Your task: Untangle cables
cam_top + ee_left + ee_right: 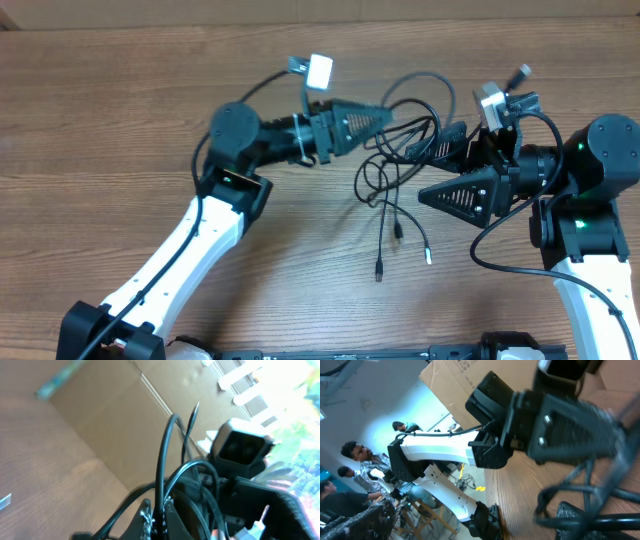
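Nearest the robot's base, three plug ends (380,268) are hanging loose above the wooden table (120,120). One of them is a silver-tipped plug (428,257). Their thin cords are running away from the base into the tangle.

Just beyond, the cables (400,150) are hanging from the left gripper as a knot of black loops above the table, between the two arms. The right gripper (428,172) is reaching in from the right with its fingers spread wide apart at the knot's right edge. Whether either finger is touching a strand cannot be told.

A little farther on, the left gripper (393,118) is pointing in from the left at the far side of the knot, its fingers pressed together on the cables. In the left wrist view, black strands (162,460) are rising out from between those fingers.

Farthest back in that view, brown cardboard (100,425) is standing behind the table.
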### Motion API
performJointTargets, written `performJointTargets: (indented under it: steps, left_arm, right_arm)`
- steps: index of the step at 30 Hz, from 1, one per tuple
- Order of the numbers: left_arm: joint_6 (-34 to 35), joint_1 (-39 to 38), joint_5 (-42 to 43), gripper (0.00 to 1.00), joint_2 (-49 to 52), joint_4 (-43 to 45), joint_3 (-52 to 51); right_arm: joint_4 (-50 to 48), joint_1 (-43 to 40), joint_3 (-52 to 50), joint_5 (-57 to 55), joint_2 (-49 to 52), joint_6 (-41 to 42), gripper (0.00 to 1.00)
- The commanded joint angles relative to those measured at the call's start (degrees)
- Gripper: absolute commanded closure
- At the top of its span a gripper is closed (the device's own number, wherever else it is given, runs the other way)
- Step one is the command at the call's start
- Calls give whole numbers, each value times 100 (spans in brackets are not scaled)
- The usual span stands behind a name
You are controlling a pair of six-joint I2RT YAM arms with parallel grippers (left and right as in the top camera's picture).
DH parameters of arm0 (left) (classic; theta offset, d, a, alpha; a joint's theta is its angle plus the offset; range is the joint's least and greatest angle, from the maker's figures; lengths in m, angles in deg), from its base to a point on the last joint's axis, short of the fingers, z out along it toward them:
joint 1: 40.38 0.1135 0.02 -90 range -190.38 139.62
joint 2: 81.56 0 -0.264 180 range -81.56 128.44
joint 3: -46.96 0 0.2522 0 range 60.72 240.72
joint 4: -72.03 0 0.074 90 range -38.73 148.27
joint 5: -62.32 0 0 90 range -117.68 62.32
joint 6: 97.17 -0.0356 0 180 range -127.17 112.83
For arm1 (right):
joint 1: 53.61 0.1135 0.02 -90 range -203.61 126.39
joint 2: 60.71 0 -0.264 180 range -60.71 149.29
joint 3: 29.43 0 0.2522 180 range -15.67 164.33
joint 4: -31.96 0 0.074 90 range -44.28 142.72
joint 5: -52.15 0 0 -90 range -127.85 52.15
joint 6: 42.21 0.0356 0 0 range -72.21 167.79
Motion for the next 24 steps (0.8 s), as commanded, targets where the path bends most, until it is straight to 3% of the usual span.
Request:
performJointTargets:
  steps: [1,15,24]
  left_arm:
    - [-46,157,262,96,-46,501,85]
    - [-90,203,647,96,-46,1753,85]
    - [-87,205,673,96,-46,2562,85]
  right_arm:
    - [17,26,61,186,81,0,0]
    - [59,22,61,-105,839,323,0]
    - [1226,-37,61,-1631,966,254,0]
